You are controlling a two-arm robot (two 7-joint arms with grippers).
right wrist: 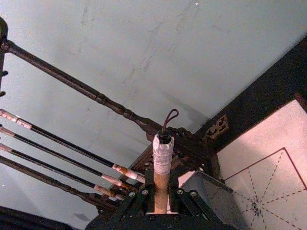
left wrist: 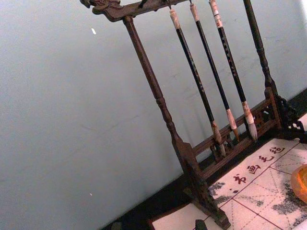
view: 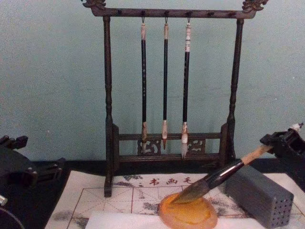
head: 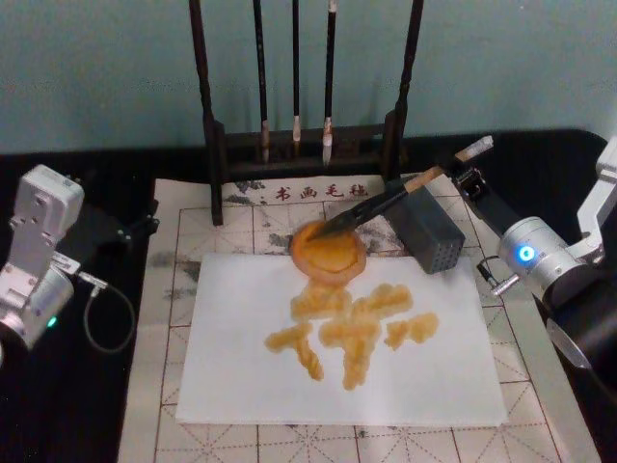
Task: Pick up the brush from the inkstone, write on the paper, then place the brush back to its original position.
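Note:
The brush point(head: 376, 204) lies slanted with its dark bristles resting in the round orange inkstone point(head: 330, 253) at the top edge of the white paper point(head: 241, 367). Amber strokes cover the middle of the paper. My right gripper point(head: 464, 179) is shut on the tan upper handle, near the white end cap, above the grey block. The right wrist view shows the brush point(right wrist: 162, 163) clamped between the right gripper point(right wrist: 160, 195) fingers. From the chest, the brush point(view: 214, 181) rises from the inkstone point(view: 190, 214) to the right gripper point(view: 281, 145). My left arm point(head: 39, 256) is parked far left.
A dark wooden rack point(head: 308, 145) with three thin hanging brushes point(view: 165, 86) stands behind the inkstone. A grey rectangular block with small holes point(head: 426, 231) sits right of the inkstone, under the handle. A gridded practice mat point(head: 164, 338) lies beneath the paper.

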